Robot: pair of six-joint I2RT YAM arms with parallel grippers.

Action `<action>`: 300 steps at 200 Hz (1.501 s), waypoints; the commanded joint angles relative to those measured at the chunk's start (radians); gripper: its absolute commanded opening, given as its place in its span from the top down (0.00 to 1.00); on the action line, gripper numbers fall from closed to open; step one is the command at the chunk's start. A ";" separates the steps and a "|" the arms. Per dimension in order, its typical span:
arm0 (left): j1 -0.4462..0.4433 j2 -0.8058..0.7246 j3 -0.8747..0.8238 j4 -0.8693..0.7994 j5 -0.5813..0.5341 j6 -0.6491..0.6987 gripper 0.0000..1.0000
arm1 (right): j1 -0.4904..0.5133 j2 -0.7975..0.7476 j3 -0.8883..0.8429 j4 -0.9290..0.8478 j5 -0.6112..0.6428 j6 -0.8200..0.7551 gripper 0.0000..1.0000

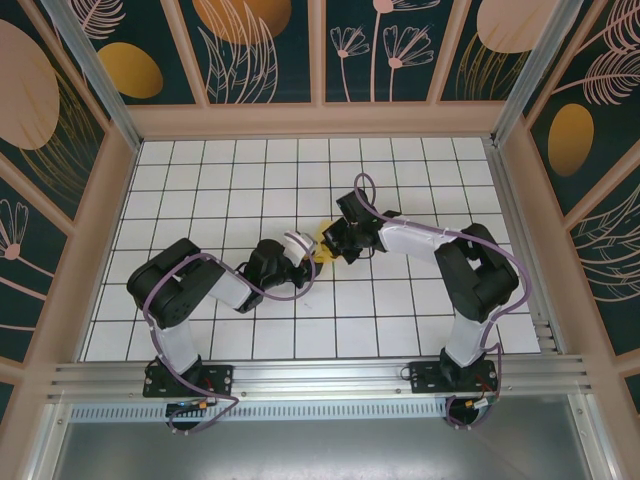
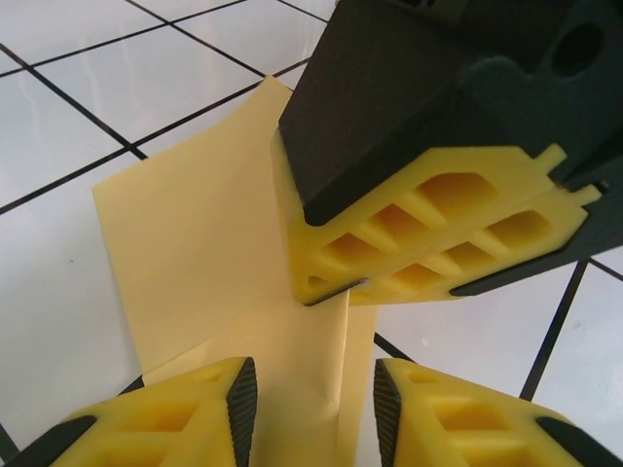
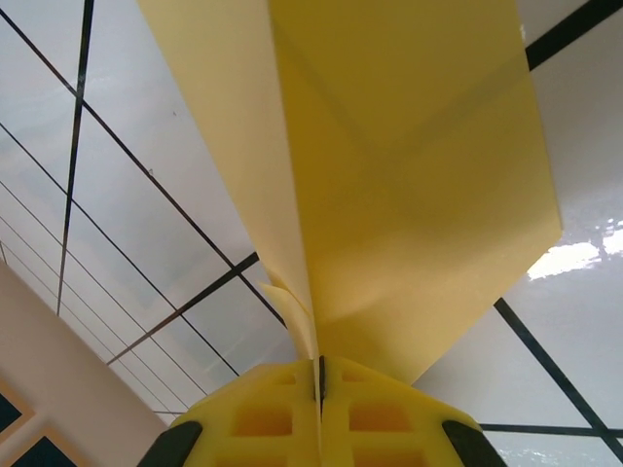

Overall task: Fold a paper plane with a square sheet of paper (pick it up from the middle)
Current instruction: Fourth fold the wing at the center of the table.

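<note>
One yellow paper sheet [image 2: 195, 224], one left end effector [image 2: 311, 399], one right end effector [image 3: 319, 377].

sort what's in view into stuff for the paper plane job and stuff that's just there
For the job:
- paper, partly folded
- right claw, shut on the paper
- left claw, open, with the paper between its fingers

Just there:
- tiled table
- patterned walls
- metal rail

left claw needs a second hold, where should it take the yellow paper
Likely the folded ridge of the yellow paper, next to the right claw's pinch, coming from the left arm's side, one finger on each face: that ridge lies between the left claw's open fingers.
</note>
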 commanded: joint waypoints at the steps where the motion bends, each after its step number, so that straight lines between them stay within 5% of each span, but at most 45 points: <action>1: -0.005 0.007 -0.013 0.048 0.016 0.045 0.63 | 0.007 0.010 0.029 -0.047 -0.043 0.015 1.00; 77: -0.005 0.023 -0.008 0.053 0.008 0.061 0.79 | 0.010 0.013 0.035 -0.054 -0.081 0.012 1.00; 119: -0.005 0.021 -0.024 0.056 0.012 0.045 0.87 | -0.008 0.007 0.118 -0.146 -0.005 -0.122 0.56; 151: -0.005 0.025 -0.050 0.111 0.020 -0.009 0.86 | -0.034 -0.041 0.074 -0.116 0.045 -0.257 0.42; 215: -0.005 0.038 -0.073 0.140 0.044 -0.113 0.86 | -0.072 -0.240 -0.263 0.234 -0.015 -0.410 0.45; 300: -0.005 0.035 -0.047 0.086 0.062 -0.388 0.88 | -0.077 -0.188 -0.342 0.388 -0.081 -0.485 0.66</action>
